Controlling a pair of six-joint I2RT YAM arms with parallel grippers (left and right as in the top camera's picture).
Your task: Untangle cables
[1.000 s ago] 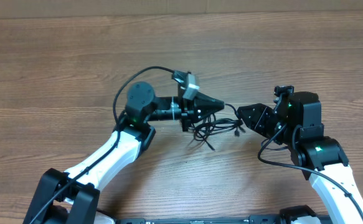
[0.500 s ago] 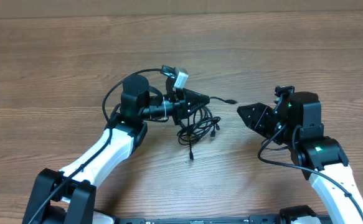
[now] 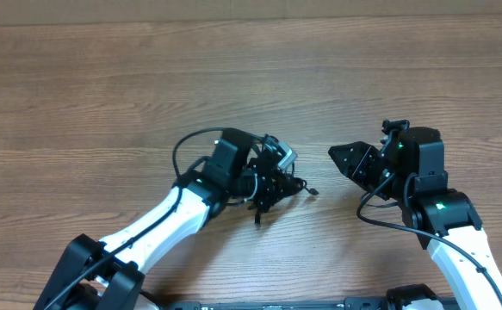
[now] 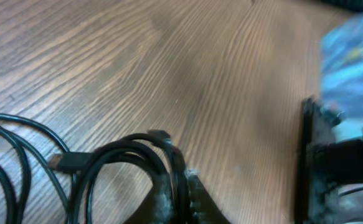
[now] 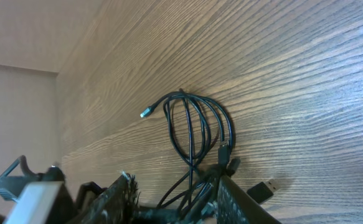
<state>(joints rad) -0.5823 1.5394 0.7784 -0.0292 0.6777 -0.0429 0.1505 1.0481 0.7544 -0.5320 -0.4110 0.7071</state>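
Note:
The cables [image 3: 295, 184], thin black cords, hang in a small tangled bundle over the wooden table at the centre. My left gripper [image 3: 275, 176] holds the bundle above the table. In the left wrist view its fingertips [image 4: 162, 198] are pinched on looped strands of the cables [image 4: 116, 152]. My right gripper [image 3: 334, 156] stands open a short way right of the bundle, with nothing in its jaws. In the right wrist view the cables [image 5: 193, 130] hang ahead in long loops, seen past the gap of my right gripper [image 5: 175, 194]. A USB plug [image 5: 265, 188] and a small plug tip [image 5: 145, 113] show.
The left arm's own thicker black wire [image 3: 184, 143] arcs behind its wrist. The table's far edge [image 3: 251, 21] meets a pale wall at the top. A dark blurred shape [image 4: 312, 168] stands at the right of the left wrist view.
My left gripper has swung toward the table's front and come down with the bundle. The plug end that reached toward the right gripper now hangs nearer the front. The right arm has not moved.

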